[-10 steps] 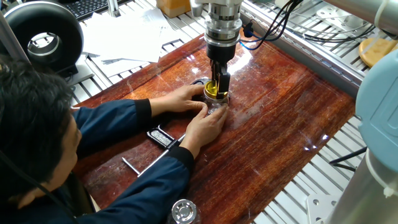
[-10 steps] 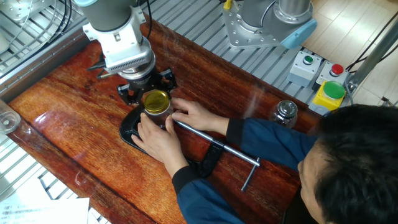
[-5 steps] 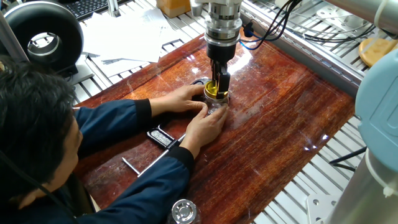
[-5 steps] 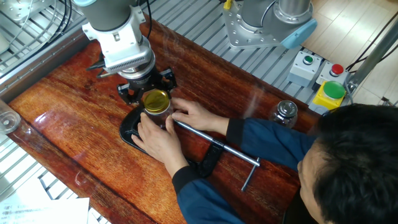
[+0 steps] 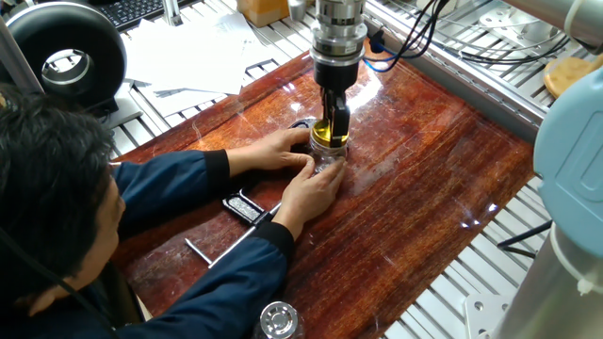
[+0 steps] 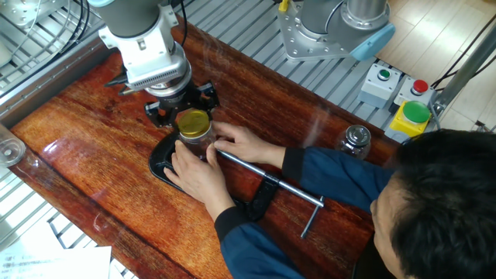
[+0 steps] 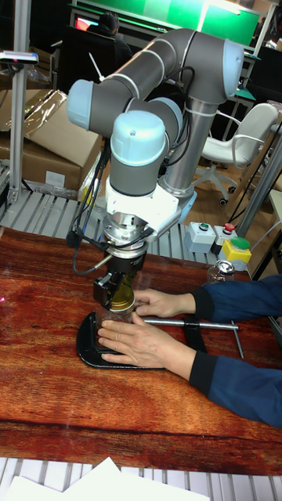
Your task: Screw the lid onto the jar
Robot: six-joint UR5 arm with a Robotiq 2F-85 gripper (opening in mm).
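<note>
The jar (image 5: 330, 160) stands on a black pad (image 6: 159, 163) on the wooden table, and a person's two hands (image 5: 306, 184) hold it from the near side. The yellow-gold lid (image 6: 194, 122) sits on its mouth. My gripper (image 5: 331, 135) points straight down at the lid. Its dark fingers press the lid's sides, shut on it. The tall fixed view shows the gripper (image 7: 121, 297) at the lid (image 7: 121, 300) just above the hands, with the jar's glass (image 7: 108, 317) partly hidden by them.
A metal clamp bar (image 6: 263, 174) lies along the table beside the person's arm. A second clear jar with a silvery top (image 6: 356, 139) stands near the table edge. A button box (image 6: 411, 116) and a tan wooden disc (image 5: 570, 75) lie around.
The gripper's wrist has turned a little over the lid and the arm's upper part has shifted slightly. The hands and jar stay where they were.
</note>
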